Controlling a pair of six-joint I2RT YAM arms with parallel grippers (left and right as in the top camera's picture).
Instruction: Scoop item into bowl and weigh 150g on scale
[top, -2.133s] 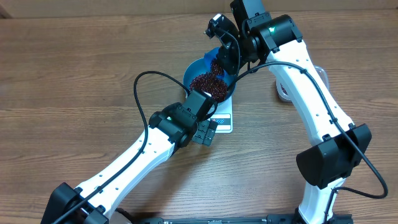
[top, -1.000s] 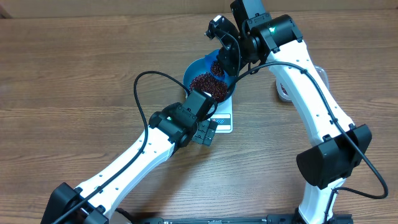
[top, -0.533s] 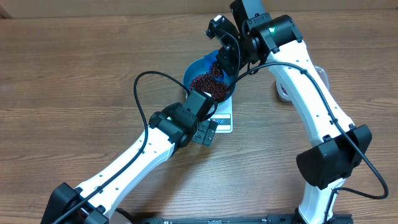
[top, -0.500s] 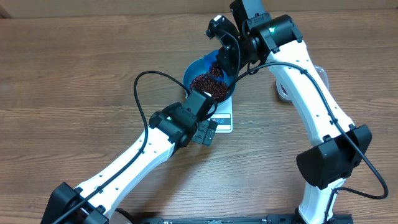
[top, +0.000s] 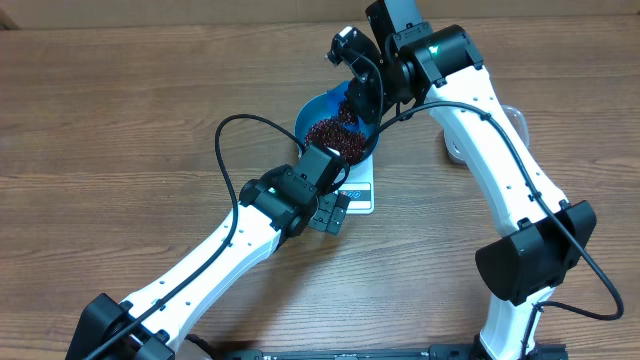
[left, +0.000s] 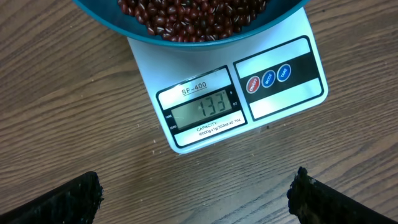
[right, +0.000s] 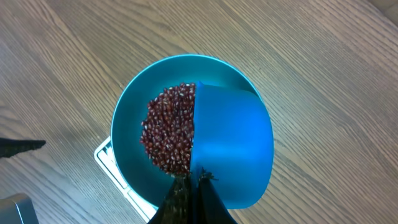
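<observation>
The blue bowl (top: 309, 110) stands on the white scale (top: 361, 196) and holds a heap of dark red-brown beans (top: 331, 134). In the left wrist view the scale (left: 273, 102) shows 133 on its display, and the bowl (left: 112, 22) overhangs its far end. My left gripper (left: 196, 198) is open over bare wood just in front of the scale, holding nothing. Over the bowl's right half my right gripper (right: 194, 178) is shut on the handle of a small blue scoop (right: 233, 146). The scoop is tipped with its underside toward the camera. The beans (right: 169, 130) lie beside it.
A clear tub (top: 456, 150) sits right of the scale, mostly hidden behind the right arm. The left arm's black cable (top: 222, 150) loops over the table left of the bowl. Bare wooden tabletop (top: 120, 110) stretches out to the left and far side.
The right gripper and scoop have barely moved above the bowl. The left arm has not moved.
</observation>
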